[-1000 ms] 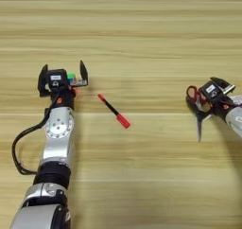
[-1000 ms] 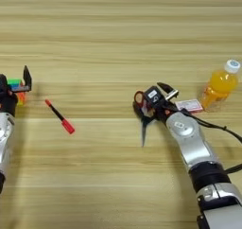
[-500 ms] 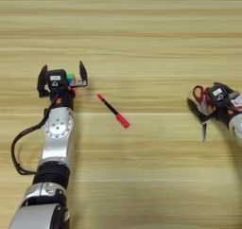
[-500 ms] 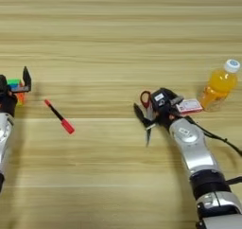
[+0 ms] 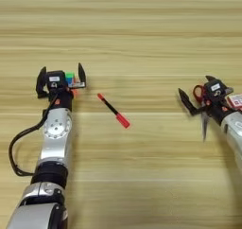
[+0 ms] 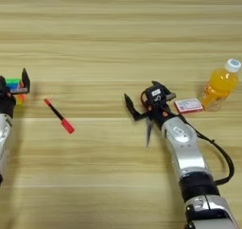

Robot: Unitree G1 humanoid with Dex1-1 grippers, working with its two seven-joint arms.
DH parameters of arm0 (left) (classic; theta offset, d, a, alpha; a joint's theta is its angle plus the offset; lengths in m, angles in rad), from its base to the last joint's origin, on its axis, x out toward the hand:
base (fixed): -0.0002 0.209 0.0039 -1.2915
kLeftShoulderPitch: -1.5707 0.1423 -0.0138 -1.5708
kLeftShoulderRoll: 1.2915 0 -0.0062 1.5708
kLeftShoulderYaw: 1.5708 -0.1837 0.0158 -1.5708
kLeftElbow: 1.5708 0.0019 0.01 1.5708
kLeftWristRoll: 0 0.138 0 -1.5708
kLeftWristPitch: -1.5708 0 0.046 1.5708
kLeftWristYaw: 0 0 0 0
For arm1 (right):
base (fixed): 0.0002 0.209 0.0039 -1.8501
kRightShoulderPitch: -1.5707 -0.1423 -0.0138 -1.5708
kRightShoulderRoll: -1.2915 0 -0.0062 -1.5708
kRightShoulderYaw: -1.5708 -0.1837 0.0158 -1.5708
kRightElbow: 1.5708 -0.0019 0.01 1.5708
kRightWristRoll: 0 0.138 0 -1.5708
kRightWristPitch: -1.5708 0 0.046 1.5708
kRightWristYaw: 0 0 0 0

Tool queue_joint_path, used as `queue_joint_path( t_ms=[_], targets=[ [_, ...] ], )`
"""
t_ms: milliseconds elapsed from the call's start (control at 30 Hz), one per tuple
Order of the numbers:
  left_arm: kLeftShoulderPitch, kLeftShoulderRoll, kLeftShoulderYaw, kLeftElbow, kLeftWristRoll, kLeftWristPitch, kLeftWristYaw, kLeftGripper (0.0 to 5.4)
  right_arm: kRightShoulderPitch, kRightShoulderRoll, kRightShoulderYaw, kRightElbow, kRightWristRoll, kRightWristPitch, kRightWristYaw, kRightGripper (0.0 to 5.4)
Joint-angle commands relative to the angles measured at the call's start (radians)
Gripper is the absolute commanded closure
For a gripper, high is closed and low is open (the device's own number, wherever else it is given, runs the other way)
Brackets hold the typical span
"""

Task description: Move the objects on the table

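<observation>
The right gripper (image 6: 144,102) has spread its fingers, releasing the red-handled, silver-bladed scissors (image 6: 149,125) onto the light wooden table (image 6: 118,43). The left gripper (image 5: 61,76), spread, straddles the small multicoloured puzzle cube (image 5: 70,78).

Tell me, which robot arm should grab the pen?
Probably the left. Its open left gripper sits by the cube, close to the pen; the right gripper is farther away over the scissors.

Colours and patterns on the wooden table (image 6: 118,29)

Table showing light tan with horizontal plank grain; scissors (image 6: 148,119) showing red handles and silver blades; pen (image 5: 113,110) showing a black body and red cap; puzzle cube (image 5: 71,79) showing green, blue and red faces; bottle (image 6: 219,85) glowing orange under a white cap; card (image 6: 188,105) showing red and white; both grippers wearing black fingers.
</observation>
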Motion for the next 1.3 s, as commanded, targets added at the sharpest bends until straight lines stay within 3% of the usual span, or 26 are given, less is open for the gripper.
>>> queue_joint_path(
  t_ms=[33, 1100, 1300],
  targets=[
    [-0.023, 0.019, -0.003, 0.049, 0.013, 0.027, -0.001, 0.0, -0.013, 0.017, -0.007, -0.025, 0.009, 0.016, -0.01, 0.02],
    [-0.074, 0.032, -0.005, 0.207, 0.021, -0.017, 0.004, 0.0, 0.01, 0.041, -0.015, -0.111, 0.03, 0.05, -0.005, 0.02],
    [-0.074, 0.031, -0.007, 0.207, 0.02, -0.025, 0.003, 0.57, 0.01, 0.043, -0.021, -0.114, 0.035, 0.059, -0.006, 0.0]
  ],
)
